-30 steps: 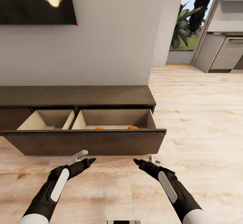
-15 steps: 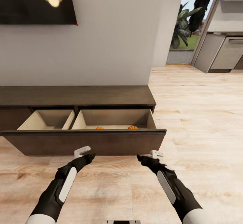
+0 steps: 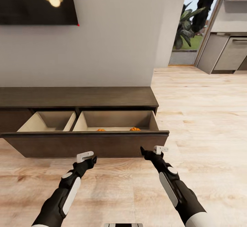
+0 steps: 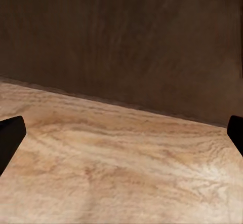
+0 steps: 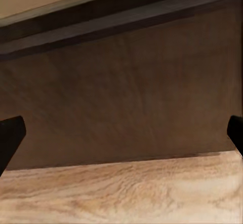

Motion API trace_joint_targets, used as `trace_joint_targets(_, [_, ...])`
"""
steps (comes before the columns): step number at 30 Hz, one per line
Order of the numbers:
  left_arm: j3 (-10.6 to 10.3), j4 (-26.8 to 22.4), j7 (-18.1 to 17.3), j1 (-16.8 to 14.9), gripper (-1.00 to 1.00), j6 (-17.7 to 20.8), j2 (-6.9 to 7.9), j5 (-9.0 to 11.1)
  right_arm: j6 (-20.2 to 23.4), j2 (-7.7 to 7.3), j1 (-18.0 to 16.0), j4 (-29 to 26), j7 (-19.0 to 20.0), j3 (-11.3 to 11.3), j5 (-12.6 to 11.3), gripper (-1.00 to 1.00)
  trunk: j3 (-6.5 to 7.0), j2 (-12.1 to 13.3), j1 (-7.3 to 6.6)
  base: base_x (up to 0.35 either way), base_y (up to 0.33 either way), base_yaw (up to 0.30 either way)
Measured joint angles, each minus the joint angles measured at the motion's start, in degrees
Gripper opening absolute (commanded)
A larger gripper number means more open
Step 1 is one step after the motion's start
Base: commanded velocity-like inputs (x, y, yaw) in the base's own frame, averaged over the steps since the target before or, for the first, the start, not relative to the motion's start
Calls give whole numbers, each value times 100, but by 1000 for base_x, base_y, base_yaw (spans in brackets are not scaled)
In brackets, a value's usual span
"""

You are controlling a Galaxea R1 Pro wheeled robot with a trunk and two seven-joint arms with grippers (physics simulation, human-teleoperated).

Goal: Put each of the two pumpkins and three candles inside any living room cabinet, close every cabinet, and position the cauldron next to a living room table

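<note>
The long, low dark-brown cabinet stands against the wall with its wide drawer pulled out. Two orange pumpkins lie in the drawer's right compartment, mostly hidden behind the front panel. My left gripper and right gripper both point at the drawer front from just short of it, low near the floor. In the left wrist view my gripper is open, facing the dark panel. The right wrist view shows that gripper open before the same panel. Candles and cauldron are out of view.
A dark TV screen hangs on the wall above the cabinet. The drawer's left compartment has pale beige walls. Wooden floor stretches to the right toward a doorway with plants and grey kitchen units.
Both arms have shifted and turned slightly, with the gripper tips still close to the drawer front. The drawer and pumpkins have not moved.
</note>
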Motion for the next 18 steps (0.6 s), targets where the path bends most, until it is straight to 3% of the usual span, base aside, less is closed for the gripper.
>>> trace_joint_targets(1, [-100, -4, 13, 89, 100, -291, -3, -171, -194, 4, 3, 65, -1, 3, 19, 100, 0, 0, 0, 0, 0, 0])
trace_joint_targets(4, [-195, -51, 12, 278, 100, -879, -1, -428, -515, 8, 6, 394, -1, 35, 79, 100, 0, 0, 0, 0, 0, 0])
trace_joint_targets(10, [-225, -71, 16, 393, 100, -1137, 11, -510, -1061, 9, 8, 1237, -5, 199, 435, 100, -1, 0, 0, 0, 0, 0])
trace_joint_targets(18, [-225, -77, 47, 601, 100, -1899, 16, -587, -1705, 19, 8, 1764, -2, 318, 486, 100, -1, 0, 0, 0, 0, 0])
